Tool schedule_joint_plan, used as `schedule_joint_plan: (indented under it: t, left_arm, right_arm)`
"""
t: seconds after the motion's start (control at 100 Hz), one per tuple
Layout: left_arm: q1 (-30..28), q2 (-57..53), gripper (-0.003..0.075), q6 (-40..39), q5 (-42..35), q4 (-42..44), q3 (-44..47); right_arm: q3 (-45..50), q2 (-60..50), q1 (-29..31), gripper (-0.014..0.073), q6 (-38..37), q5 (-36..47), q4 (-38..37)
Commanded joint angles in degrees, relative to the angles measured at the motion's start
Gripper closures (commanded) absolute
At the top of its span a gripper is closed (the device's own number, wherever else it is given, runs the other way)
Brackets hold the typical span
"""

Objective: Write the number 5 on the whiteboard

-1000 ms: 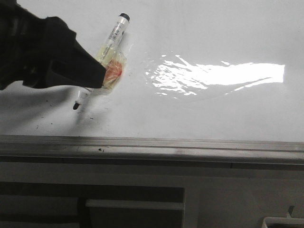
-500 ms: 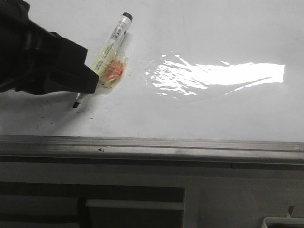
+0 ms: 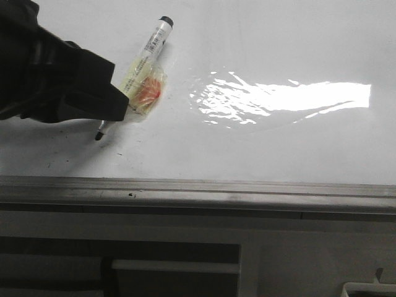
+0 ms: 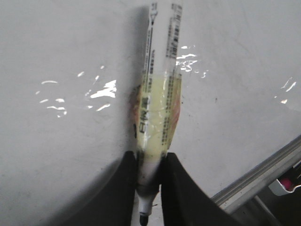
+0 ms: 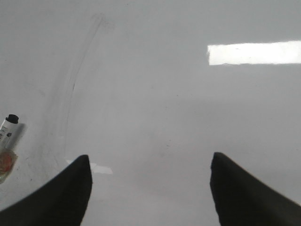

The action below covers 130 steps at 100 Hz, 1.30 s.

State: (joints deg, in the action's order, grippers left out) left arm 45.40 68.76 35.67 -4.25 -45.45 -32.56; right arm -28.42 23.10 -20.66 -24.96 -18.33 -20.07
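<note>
The marker (image 3: 139, 74) is clamped by the left gripper (image 3: 114, 111) near its tip end. Its long axis is tilted: black tip (image 3: 98, 138) down on the whiteboard (image 3: 260, 154), near the front edge strip, back end up and away to the right. No drawn 5 can be seen. The right gripper (image 5: 150, 188) is held wide apart above bare board, w/ nothing between.

Grey shelving (image 3: 173, 260) below the board's edge (dim, partly shadowed), pale tray corner (image 3: 371, 288) at lower right
</note>
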Motion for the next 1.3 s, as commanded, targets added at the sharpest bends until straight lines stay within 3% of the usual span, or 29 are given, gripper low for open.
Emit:
schedule_joint_plan:
  t: [0.0,0.08,0.2,0.3,0.49,0.74,1.17,1.22,1.29]
  left_arm:
    - [0.4,-1.1,0.0722,0.1,-4.1,-0.3,-2.0]
    - [0.4,-1.1,0.0627,0.1,-4.1,-0.2,-2.0]
    - [0.4,-1.1,0.0366,0.1,-4.6,1.2,-2.0]
    - [0.4,-1.1,0.0267,0.1,-6.0,1.2,-2.0]
    - [0.4,-1.0,0.0278,0.1,-7.2,1.2,-2.0]
    - [0.4,-1.0,0.0403,0.1,-7.2,1.3,-2.0]
    - [0.4,4.1,0.0409,0.1,-4.5,1.4,-2.0]
    - [0.4,4.1,0.0434,0.1,-4.5,1.4,-2.0]
    - [0.4,4.0,0.0538,0.1,-4.5,1.4,-2.0]
  right_arm:
    - [-1.9,0.8,-0.1,0.0116,0.2,4.5,-1.1]
    - [-1.9,0.8,-0.1,0.0116,0.2,4.5,-1.1]
    - [-1.9,0.9,-0.1,0.0116,0.2,4.5,-1.1]
    - [-1.9,1.0,-0.1,0.0116,0.2,4.5,-1.1]
    - [-1.9,1.4,-0.1,0.0116,0.2,4.5,-1.0]
    - [-1.9,2.1,-0.1,0.0116,0.2,4.5,-0.1]
    - [-1.9,2.1,-0.1,0.0116,0.2,4.5,2.1]
    - [-1.9,2.1,-0.1,0.0116,0.2,4.5,2.1]
    - [-1.9,2.1,-0.1,0.0116,0.2,4.5,2.1]
